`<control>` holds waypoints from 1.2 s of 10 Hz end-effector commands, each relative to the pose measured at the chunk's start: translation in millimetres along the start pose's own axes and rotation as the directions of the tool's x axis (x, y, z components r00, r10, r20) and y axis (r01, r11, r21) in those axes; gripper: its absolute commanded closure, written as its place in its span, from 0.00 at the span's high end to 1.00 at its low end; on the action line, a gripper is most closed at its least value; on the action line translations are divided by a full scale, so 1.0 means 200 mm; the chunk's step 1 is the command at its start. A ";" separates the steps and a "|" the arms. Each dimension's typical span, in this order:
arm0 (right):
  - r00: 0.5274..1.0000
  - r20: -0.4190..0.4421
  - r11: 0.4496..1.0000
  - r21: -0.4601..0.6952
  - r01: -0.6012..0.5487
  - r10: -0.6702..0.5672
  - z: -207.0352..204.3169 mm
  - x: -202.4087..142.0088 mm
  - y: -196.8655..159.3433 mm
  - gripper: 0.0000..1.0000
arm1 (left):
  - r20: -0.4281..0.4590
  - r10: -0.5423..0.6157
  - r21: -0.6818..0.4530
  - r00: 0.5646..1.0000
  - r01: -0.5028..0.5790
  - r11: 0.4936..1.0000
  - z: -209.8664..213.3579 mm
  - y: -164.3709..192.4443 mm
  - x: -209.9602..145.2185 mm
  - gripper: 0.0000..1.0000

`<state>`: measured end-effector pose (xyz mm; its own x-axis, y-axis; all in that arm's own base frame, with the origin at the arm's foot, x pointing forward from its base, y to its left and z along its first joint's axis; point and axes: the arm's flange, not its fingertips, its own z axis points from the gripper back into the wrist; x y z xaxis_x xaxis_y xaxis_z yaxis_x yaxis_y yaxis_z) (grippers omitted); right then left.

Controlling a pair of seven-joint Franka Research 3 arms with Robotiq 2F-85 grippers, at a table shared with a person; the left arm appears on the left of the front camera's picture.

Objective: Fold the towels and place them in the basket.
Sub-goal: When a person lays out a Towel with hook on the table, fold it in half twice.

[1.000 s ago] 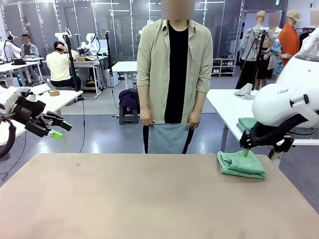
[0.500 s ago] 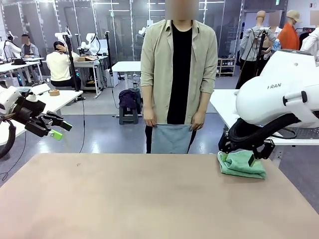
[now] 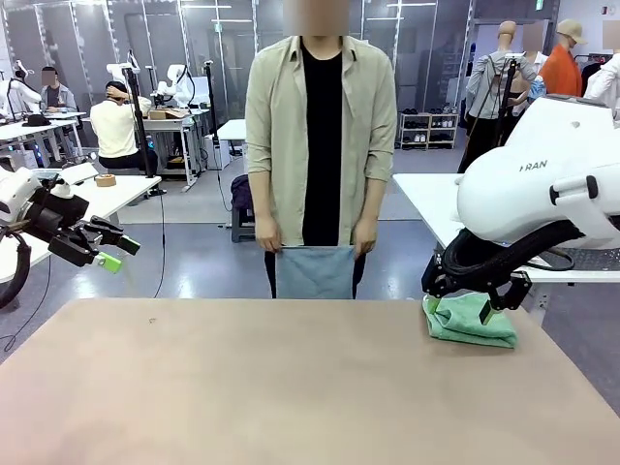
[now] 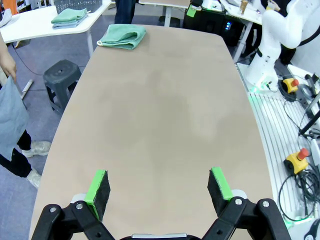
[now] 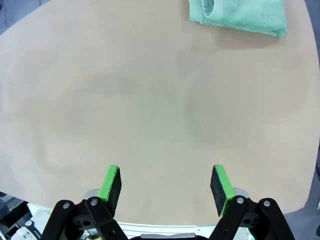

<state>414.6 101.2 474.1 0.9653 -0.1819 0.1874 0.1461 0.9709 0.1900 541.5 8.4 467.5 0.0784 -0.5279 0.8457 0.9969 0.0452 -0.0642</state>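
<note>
Right arm [image 3: 542, 184], partial lettering "RAN", folded mint towel [image 3: 475, 322] near

A folded towel [image 3: 470, 320] lies on the bench [image 3: 271, 387] near its far right corner (the right arm [image 3: 542, 184] above it). Behind the far edge stands a person [image 3: 320, 145], a second towel [image 3: 313, 272] hanging before them.
</note>
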 end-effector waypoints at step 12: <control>1.000 -0.007 0.996 0.089 -0.018 0.019 0.04 0.01 0.00 0.90 | -0.008 0.018 -0.001 1.000 -0.018 1.000 0.00 0.00 0.01 1.00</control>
<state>412.4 100.0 483.0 0.9717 -0.1521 0.1806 0.0999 0.9579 0.2693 541.5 8.4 467.5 0.0784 -0.5279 0.8457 0.9969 0.0452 -0.0642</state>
